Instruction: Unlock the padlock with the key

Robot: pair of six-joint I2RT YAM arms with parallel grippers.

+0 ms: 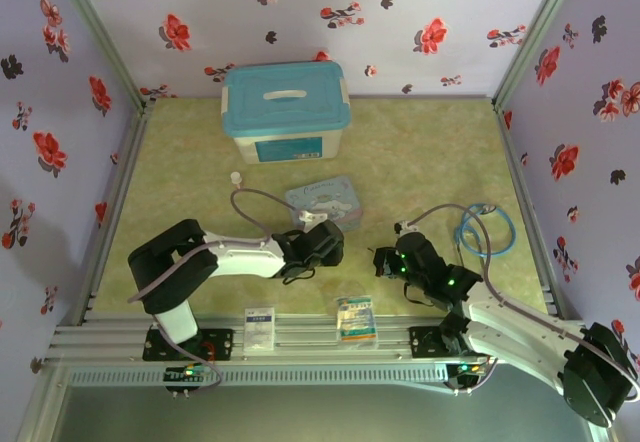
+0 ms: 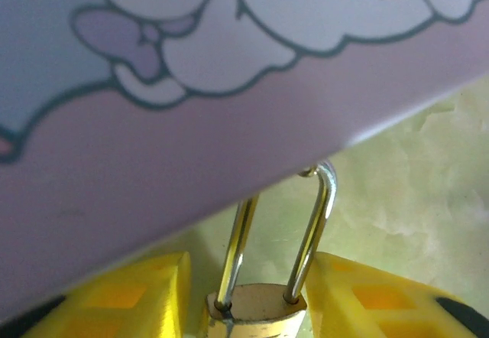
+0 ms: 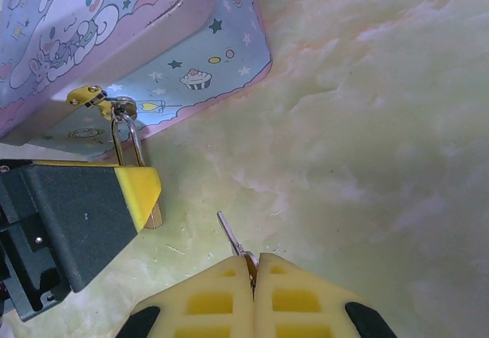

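The padlock (image 2: pixel 256 311), hanging from the tin's (image 3: pixel 114 17) hasp (image 3: pixel 88 95) on the table (image 3: pixel 367 124), is between the left hand's closing fingers while the key (image 3: pixel 229 235), pinched in the clenched right hand (image 3: pixel 254 273), is being held nearby, not yet inserted or turned.

Only the name Cinnamoroll on the tin's lid can be read. The labels on the box (image 1: pixel 286 112), the left packet (image 1: pixel 259 326) and the right packet (image 1: pixel 356 319) are too blurry.

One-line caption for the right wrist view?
Right claw pinches the key, tip toward the padlock between the left claw's open fingers at the cartoon tin hasp.
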